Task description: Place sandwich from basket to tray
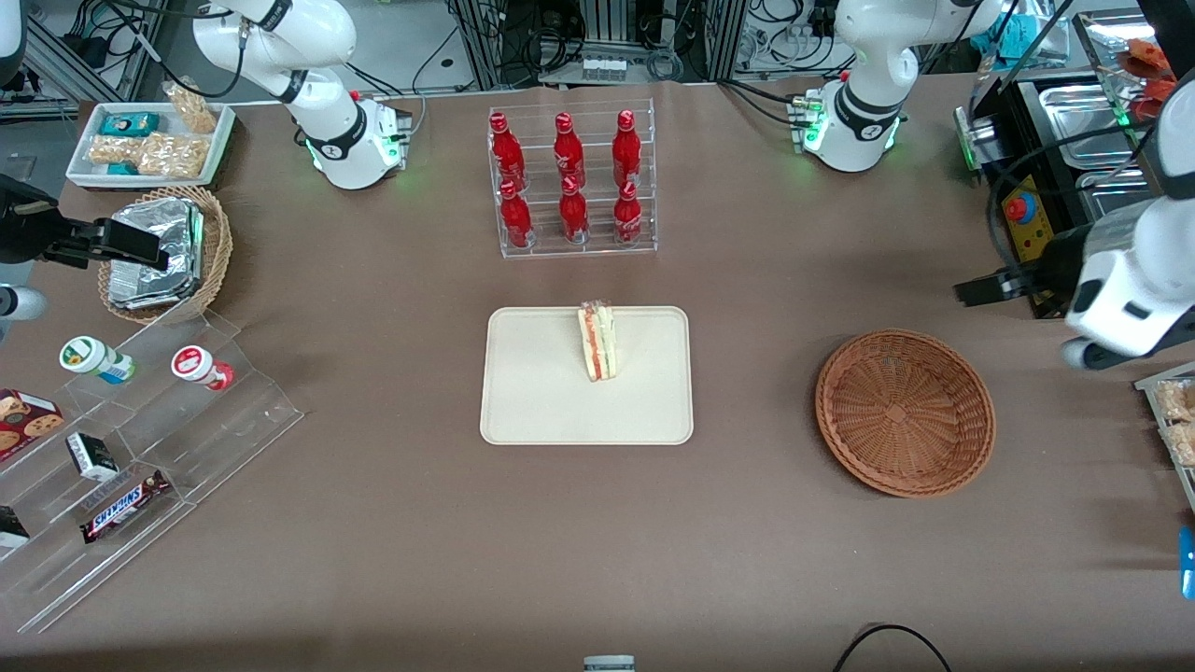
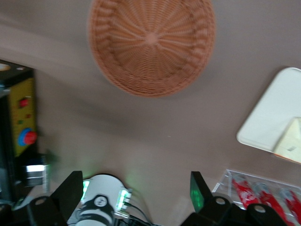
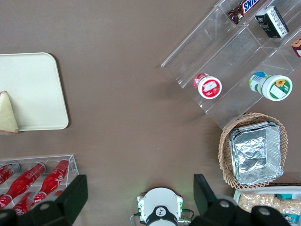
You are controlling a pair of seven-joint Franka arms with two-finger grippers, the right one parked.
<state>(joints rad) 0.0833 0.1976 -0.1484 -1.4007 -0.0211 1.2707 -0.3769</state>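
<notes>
My gripper [image 1: 971, 287] hangs with its fingers spread and nothing between them, above the working arm's end of the table [image 1: 373, 560]. The table's matte brown cover lies flat and evenly lit below my fingers. Close beside them sits a yellow control box [image 1: 1025, 222] with a red button, next to steel pans [image 1: 1088, 112]. Farther from the front camera, black cables [image 1: 448, 37] tangle round aluminium framing [image 1: 611, 23].

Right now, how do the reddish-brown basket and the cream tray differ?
The basket is round, woven wicker and holds nothing; the tray is rectangular, smooth and carries the sandwich, standing on edge. The basket lies toward the working arm's end, below the open pincer; the tray sits mid-table. Both are shallow.
</notes>
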